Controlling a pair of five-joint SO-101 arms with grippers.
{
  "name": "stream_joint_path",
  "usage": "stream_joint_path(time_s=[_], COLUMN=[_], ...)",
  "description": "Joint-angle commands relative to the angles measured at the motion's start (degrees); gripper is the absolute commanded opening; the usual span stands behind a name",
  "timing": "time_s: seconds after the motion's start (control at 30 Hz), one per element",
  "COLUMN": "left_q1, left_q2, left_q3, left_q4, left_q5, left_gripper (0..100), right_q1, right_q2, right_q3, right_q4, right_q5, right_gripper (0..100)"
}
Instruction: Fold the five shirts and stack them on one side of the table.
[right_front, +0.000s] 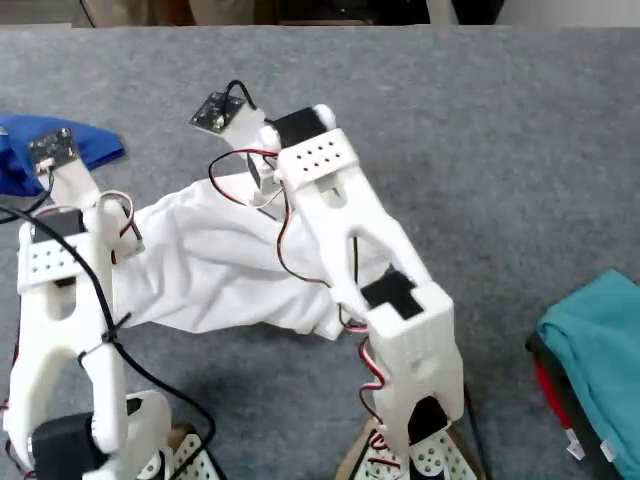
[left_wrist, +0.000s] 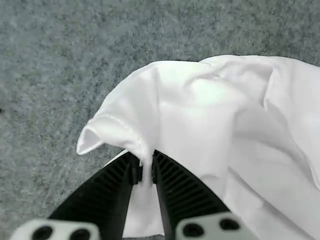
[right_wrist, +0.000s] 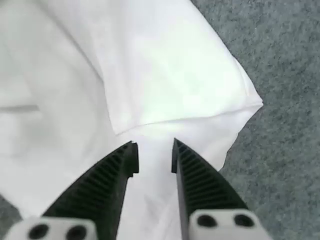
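White shirt (left_wrist: 200, 125) pinched by left gripper (left_wrist: 143, 167); right gripper (right_wrist: 152, 155) narrowly parted over it.

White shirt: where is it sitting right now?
In the high view the white shirt lies rumpled mid-table between the two arms, right of the blue shirt and left of the teal shirt. The left gripper pinches its edge.

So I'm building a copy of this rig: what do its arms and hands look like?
The left arm and right arm are white shells with black motors. A black cable runs along the left one; red, black and white wires loop along the right one. The left hand and right hand each have two black ribbed fingers on a white base with round holes.
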Motion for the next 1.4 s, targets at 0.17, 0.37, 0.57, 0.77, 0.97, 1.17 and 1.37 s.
stream_joint_path(time_s=[0.17, 0.37, 0.57, 0.77, 0.97, 1.17, 1.37], left_q1=[-2.1, -2.4, -2.4, -2.3, -2.3, -2.3, -2.3], left_q2=[-5.7, -5.6, -5.6, -5.6, -5.6, -5.6, -5.6], left_q3=[6.1, 6.3, 6.4, 6.5, 8.9, 9.0, 9.0], left_q4=[-7.7, -7.8, -7.8, -8.2, -11.4, -11.4, -11.4], left_q5=[-0.2, -0.2, -0.2, -0.2, -0.2, -0.2, -0.2], left_gripper=[2, 2, 2, 2, 2, 2, 2], right_q1=[-2.4, -2.4, -3.7, -6.1, -6.3, -5.4, -2.9], right_q2=[7.0, 9.9, 10.1, 10.2, 11.8, 19.3, 22.5], right_q3=[-0.2, -0.2, -1.5, -6.3, -7.1, -10.3, -18.7], right_q4=[-2.1, -2.1, 1.0, 4.8, 4.7, 2.3, 5.0], right_q5=[-7.9, -9.7, -9.7, -9.7, -9.1, -8.4, -8.4], right_gripper=[14.8, 14.8, 14.9, 14.9, 14.9, 14.6, 13.1])
